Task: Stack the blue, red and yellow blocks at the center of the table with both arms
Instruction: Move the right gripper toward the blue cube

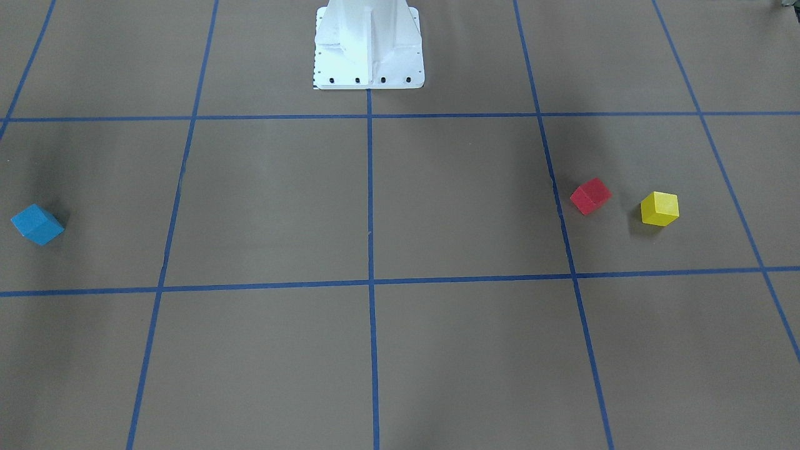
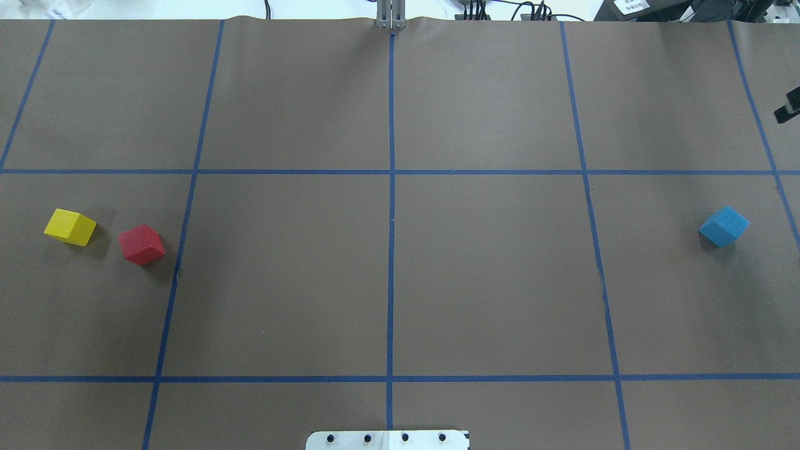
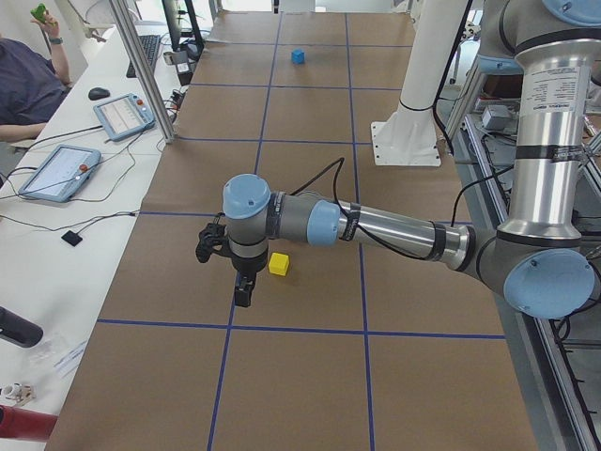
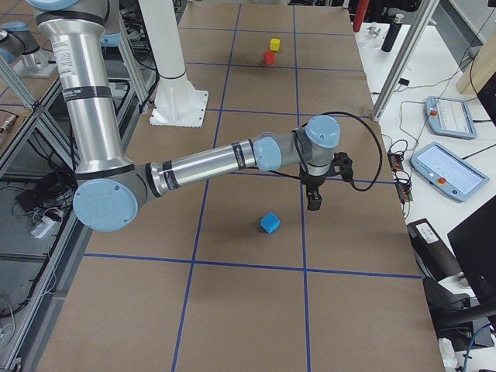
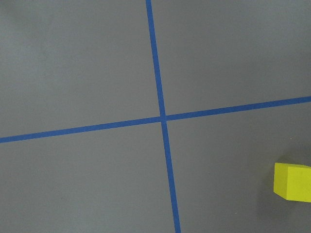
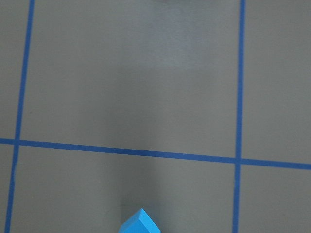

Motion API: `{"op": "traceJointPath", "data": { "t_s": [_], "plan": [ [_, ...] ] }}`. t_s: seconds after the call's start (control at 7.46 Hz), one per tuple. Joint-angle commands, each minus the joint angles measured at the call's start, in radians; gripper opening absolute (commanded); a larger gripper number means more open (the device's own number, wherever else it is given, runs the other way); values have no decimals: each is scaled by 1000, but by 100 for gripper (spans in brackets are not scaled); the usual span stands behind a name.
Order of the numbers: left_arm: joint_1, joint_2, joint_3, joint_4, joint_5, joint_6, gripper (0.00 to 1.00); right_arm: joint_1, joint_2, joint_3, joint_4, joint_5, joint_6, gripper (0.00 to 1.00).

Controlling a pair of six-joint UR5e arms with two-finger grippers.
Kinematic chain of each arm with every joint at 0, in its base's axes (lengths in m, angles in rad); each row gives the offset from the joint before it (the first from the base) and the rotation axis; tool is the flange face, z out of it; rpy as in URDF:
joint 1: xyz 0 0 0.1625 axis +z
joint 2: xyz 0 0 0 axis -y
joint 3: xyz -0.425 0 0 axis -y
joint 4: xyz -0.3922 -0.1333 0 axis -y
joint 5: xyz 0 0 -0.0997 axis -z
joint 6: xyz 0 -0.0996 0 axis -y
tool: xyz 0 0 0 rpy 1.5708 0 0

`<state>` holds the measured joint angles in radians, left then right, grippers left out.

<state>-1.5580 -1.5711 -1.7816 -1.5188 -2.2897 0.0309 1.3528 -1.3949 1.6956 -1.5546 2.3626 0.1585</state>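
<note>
The blue block (image 2: 724, 226) lies at the table's right side; it also shows in the front view (image 1: 37, 224) and at the bottom edge of the right wrist view (image 6: 140, 222). The red block (image 2: 142, 245) and the yellow block (image 2: 70, 227) lie close together, apart, at the left side. The left gripper (image 3: 242, 293) hangs over the table just beside the yellow block (image 3: 279, 264). The right gripper (image 4: 314, 201) hangs a little beyond the blue block (image 4: 270, 223). I cannot tell whether either gripper is open or shut. Neither holds a block.
The white robot pedestal (image 1: 369, 47) stands at the table's near middle edge. Blue tape lines divide the brown table (image 2: 387, 250) into squares. A side bench with tablets (image 3: 61, 169) and a seated operator runs along the far edge.
</note>
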Motion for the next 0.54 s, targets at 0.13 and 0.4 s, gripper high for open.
{"op": "traceJointPath", "data": {
  "t_s": [0.13,0.4],
  "plan": [
    [16,-3,5,-38,-1,-3,100,-194,-6,-57,198,-78,35,100],
    [24,-6,-1,-40,-1,-3,100,-195,-62,-57,199,-79,-83,100]
  ]
}}
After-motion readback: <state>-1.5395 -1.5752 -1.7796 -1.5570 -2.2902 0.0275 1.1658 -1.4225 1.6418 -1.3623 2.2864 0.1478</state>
